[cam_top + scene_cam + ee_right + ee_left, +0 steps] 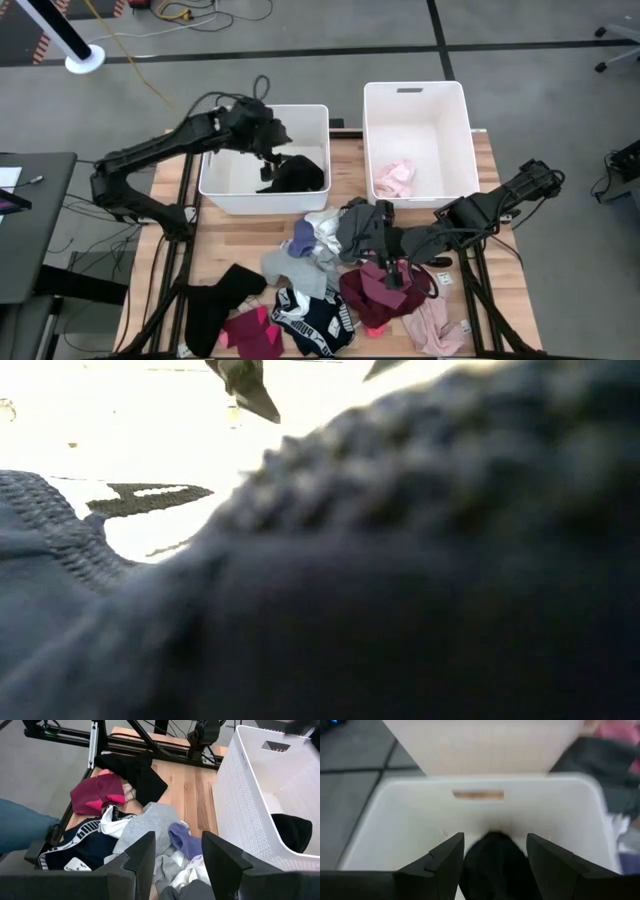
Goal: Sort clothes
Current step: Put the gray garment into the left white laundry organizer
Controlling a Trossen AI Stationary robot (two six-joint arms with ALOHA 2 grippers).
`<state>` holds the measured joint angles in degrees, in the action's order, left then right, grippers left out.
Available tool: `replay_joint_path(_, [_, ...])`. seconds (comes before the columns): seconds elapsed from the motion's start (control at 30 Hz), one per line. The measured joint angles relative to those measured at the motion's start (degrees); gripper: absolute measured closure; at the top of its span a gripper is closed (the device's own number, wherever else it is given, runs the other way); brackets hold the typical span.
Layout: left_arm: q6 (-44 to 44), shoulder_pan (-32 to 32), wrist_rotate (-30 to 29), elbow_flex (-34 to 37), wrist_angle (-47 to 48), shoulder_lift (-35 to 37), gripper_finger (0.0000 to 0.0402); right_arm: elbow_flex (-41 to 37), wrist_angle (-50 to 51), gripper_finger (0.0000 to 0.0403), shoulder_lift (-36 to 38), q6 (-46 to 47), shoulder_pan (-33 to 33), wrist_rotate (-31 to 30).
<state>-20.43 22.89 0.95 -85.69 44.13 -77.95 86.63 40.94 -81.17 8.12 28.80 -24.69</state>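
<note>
Showing legible writing (clothes [325, 290])

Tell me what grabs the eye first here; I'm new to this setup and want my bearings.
First, the heap of clothes in mixed colours along the table's near edge, below two white bins. The left claw hangs open over the left bin, above a black garment lying inside. The right bin holds a pink garment, and the right claw sits open over the heap.

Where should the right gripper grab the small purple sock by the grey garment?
Pinch the purple sock at its raised, bunched middle, coming straight down. It lies on top of the grey garment, just ahead of the open right gripper.
</note>
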Motion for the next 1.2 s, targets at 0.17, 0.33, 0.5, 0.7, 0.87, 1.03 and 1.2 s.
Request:
replay_joint_path(0.17, [1.2,-3.8,0.0,-1.8,1.6,6.1,0.0195,0.0,0.3,0.0227,0.0,-0.8,0.0,0.0])
replay_joint_path(0.33, [4.7,-11.9,-0.1,-1.8,3.1,13.3,0.02,0.0,1.7,0.0227,0.5,-1.4,0.0,-1.1])
replay_joint_path(0.5, [8.3,-24.1,-6.3,0.9,3.0,19.7,0.0204,0.0,2.1,0.0227,2.0,-2.9,0.0,-1.1])
replay_joint_path(0.7, [13.2,-38.8,-18.3,7.5,4.0,24.9,0.0205,0.1,2.5,0.0227,5.2,-4.3,0.0,-1.1])
replay_joint_path(0.87, [18.4,-48.1,-22.6,15.3,2.0,26.2,0.0205,0.1,5.6,0.0227,8.3,-4.2,0.8,-1.2])
replay_joint_path(1.03, [22.4,-55.0,-24.2,23.5,-2.4,26.2,0.0205,0.1,8.9,0.0227,11.1,-3.5,2.9,-1.2])
replay_joint_path(1.2, [26.9,-58.6,-24.2,29.5,-3.8,26.3,0.0205,-1.7,9.2,0.0227,13.9,-2.5,5.6,-1.2])
